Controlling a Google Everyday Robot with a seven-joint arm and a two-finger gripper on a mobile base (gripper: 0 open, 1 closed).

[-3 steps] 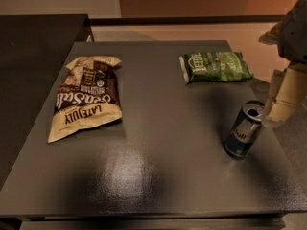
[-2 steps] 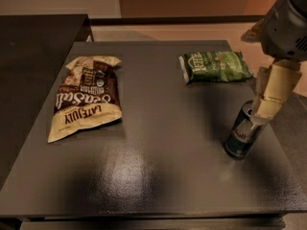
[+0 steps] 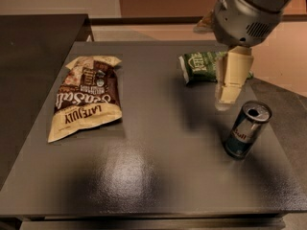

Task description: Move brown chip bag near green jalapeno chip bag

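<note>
The brown chip bag (image 3: 86,98) lies flat on the left part of the dark table (image 3: 158,176), with its "Sea Salt" and "LATE JULY" lettering facing up. The small green jalapeno chip bag (image 3: 200,67) lies at the back right, far from the brown bag. My gripper (image 3: 228,96) hangs from the grey arm (image 3: 247,13) at the upper right. It is above the table, in front of the green bag's right end and covering part of it. It holds nothing and is well to the right of the brown bag.
A blue-silver drink can (image 3: 247,129) stands upright at the right, just below and right of the gripper. A second dark surface (image 3: 33,47) adjoins the table on the left. The table's right edge is close behind the can.
The arm has swung in from the right edge toward the left and further over the table, and now covers the green bag's right end. The bags and the can have not moved.
</note>
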